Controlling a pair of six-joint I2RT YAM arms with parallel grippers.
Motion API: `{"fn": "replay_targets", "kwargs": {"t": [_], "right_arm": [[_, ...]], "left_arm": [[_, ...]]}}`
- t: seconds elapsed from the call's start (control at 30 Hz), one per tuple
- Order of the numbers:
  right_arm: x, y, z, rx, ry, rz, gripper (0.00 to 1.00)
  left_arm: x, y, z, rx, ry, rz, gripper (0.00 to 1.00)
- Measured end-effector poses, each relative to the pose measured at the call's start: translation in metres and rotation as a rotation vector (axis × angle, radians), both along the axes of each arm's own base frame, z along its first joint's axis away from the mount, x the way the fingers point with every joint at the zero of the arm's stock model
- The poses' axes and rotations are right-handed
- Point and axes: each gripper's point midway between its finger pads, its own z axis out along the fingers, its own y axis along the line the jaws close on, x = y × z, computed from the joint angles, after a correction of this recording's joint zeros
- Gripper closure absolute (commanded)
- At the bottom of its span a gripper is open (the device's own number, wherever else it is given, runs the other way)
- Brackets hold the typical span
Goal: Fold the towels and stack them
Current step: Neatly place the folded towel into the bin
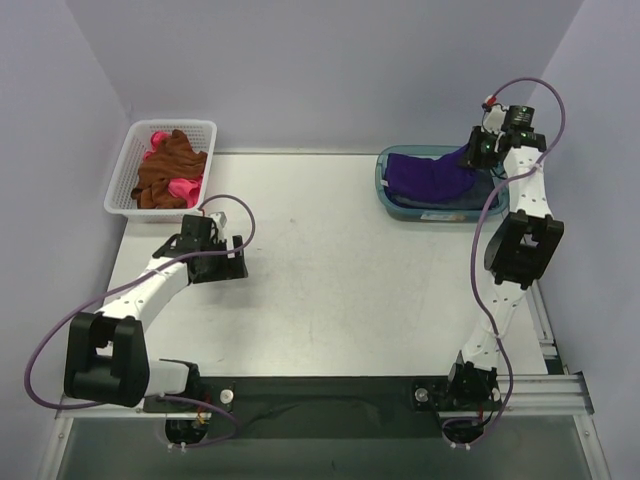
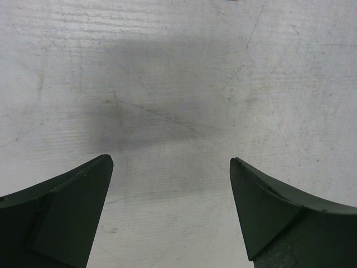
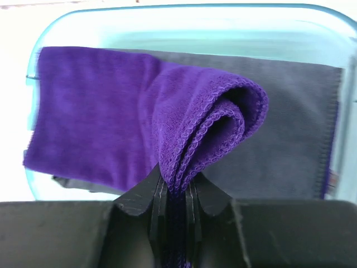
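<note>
Pale lilac walls (image 1: 300,70) close in a white table (image 1: 330,280), scuffed and bare across its middle. At the far right corner sits a teal tub (image 1: 384,190), and the stack inside it is under way. A slate-grey towel (image 3: 295,111) lies flat on a purple one as a neat rectangle, and a second purple towel (image 3: 89,106) covers its left part.

The right gripper (image 3: 175,187) is clamped tight on the purple towel's right edge, with several layers of hem pinched between the jaws. That edge lifts off the pile and curls into a loose roll, while the rest lies on the grey one. I'd judge this towel folded and being laid down, but not yet let go or smoothed.

At the far left corner a white basket (image 1: 122,205) holds what is left. A rust-brown towel (image 1: 165,170) is crumpled in a heap there, with a pink towel (image 1: 182,188) poking out beside and beneath it, neither folded. The left gripper (image 2: 170,162) hangs over bare tabletop just in front of the basket, its jaws spread wide and holding nothing.

By my reckoning that is about half done: at least three towels in the tub, two to fetch, fold and add. Whether anything more lies under the brown heap I cannot tell.

The purple cloth is deep and saturated, with a short plush pile and a wavy stitched border, and it is limp enough to droop wherever it is unsupported. The grey one looks flatter and more matte, with a straight stitched hem down its right side.
</note>
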Motion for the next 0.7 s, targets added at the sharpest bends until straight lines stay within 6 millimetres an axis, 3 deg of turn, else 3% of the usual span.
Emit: {"fn": "replay_targets", "kwargs": {"t": [0.57, 0.67, 0.7], "right_arm": [[0.004, -0.033, -0.004, -0.179, -0.006, -0.061, 0.91], [0.006, -0.037, -0.004, -0.197, -0.011, -0.066, 0.83], [0.006, -0.038, -0.004, -0.202, -0.013, -0.068, 0.7]], "left_arm": [[-0.001, 0.0, -0.007, 0.002, 0.027, -0.002, 0.03], [-0.002, 0.0, -0.009, 0.003, 0.033, -0.002, 0.03], [-0.002, 0.0, -0.01, 0.004, 0.035, -0.002, 0.03]]}}
